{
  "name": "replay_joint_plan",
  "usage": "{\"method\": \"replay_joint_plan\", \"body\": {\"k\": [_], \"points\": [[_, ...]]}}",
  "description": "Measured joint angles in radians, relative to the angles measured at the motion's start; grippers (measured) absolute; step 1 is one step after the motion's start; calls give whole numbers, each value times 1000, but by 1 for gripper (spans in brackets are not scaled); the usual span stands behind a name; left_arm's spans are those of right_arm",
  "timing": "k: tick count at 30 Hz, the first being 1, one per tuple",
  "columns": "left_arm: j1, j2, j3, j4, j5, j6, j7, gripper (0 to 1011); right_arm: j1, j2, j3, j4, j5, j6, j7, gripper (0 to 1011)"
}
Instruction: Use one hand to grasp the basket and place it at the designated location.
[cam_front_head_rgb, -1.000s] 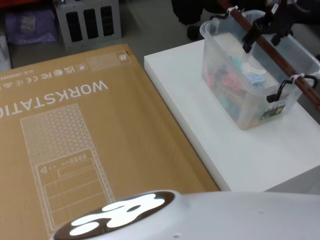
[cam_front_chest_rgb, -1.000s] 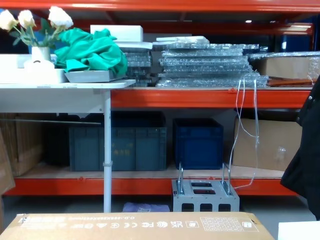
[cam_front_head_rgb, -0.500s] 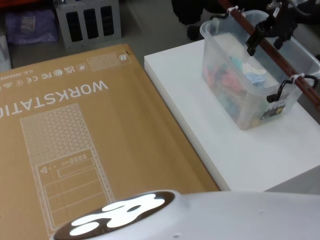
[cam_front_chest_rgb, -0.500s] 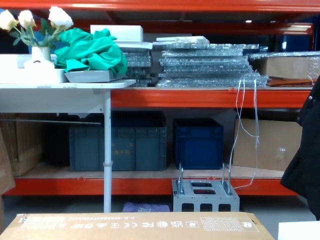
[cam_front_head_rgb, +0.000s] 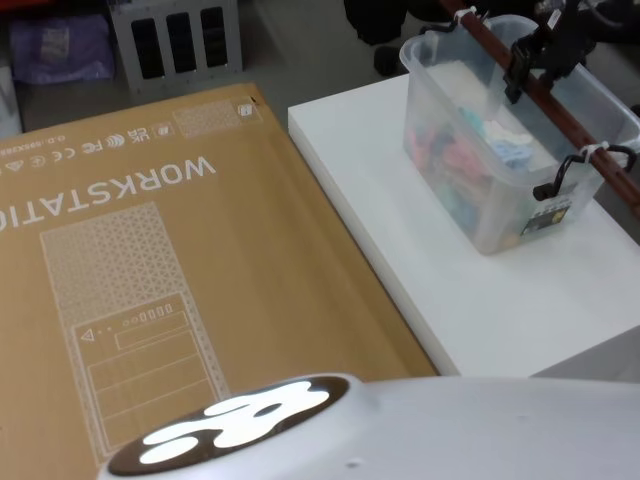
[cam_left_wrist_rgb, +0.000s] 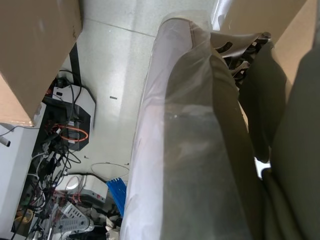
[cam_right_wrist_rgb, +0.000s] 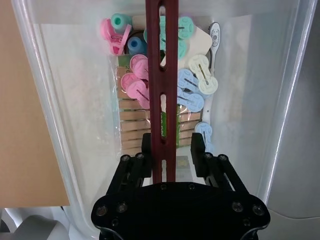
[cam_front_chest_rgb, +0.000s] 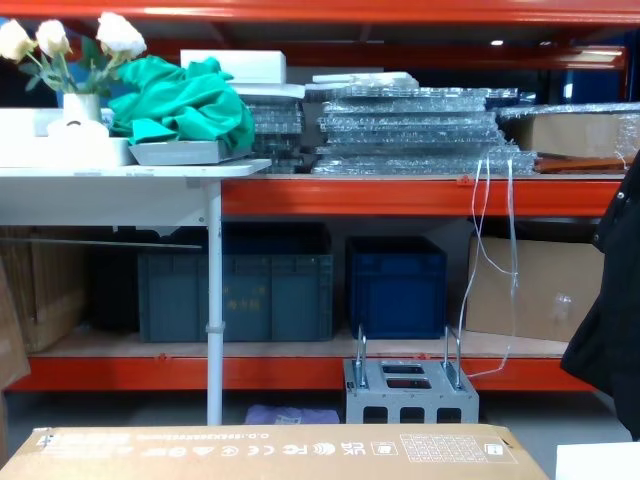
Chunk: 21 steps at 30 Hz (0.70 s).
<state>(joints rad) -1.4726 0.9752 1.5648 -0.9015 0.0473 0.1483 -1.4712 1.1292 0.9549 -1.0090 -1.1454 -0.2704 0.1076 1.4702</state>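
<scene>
Basket (cam_front_head_rgb: 487, 222): clear tub standing upright on the white table (cam_front_head_rgb: 470, 330), toward the table's far right part. It is level and none of it hangs over an edge.

Its dark red handle (cam_front_head_rgb: 572, 124) runs lengthwise over the open top and is fixed at the rim with white ties (cam_front_head_rgb: 597, 152). That likely explains the top-down approach: the bar gives one claw a single place to take the whole load.

Contents are pastel clips (cam_right_wrist_rgb: 192, 82) and wooden pegs (cam_right_wrist_rgb: 134, 131), lying loose on the bottom (light stuff, but free to slide if the tub tips).

Right gripper (cam_front_head_rgb: 522, 78): directly above the tub, pointing down, straddling the handle. In the right wrist view the right gripper (cam_right_wrist_rgb: 170, 146) has one finger against the bar and the other standing off it with a visible gap. Read the claw as open around the bar, not clamped on it.

In the head view it sits near the middle of the bar. If you lift from there, expect the tub to hang about level.

The cardboard box (cam_front_head_rgb: 150, 260) lies flat just left of the table, with a narrow gap between them. Nothing marks the drop spot, so you can't judge it from here.

Left gripper (cam_left_wrist_rgb: 280, 125): parked low at the robot's side, over the floor.
</scene>
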Motion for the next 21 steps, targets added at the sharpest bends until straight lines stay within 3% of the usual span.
{"method": "replay_joint_plan", "body": {"k": [8,21], "points": [[0,0,0,0,0,0,0,0,-4,3,2,-8,0,4,-2,240],[0,0,0,0,0,0,0,0,-9,5,5,-10,5,5,1,237]]}}
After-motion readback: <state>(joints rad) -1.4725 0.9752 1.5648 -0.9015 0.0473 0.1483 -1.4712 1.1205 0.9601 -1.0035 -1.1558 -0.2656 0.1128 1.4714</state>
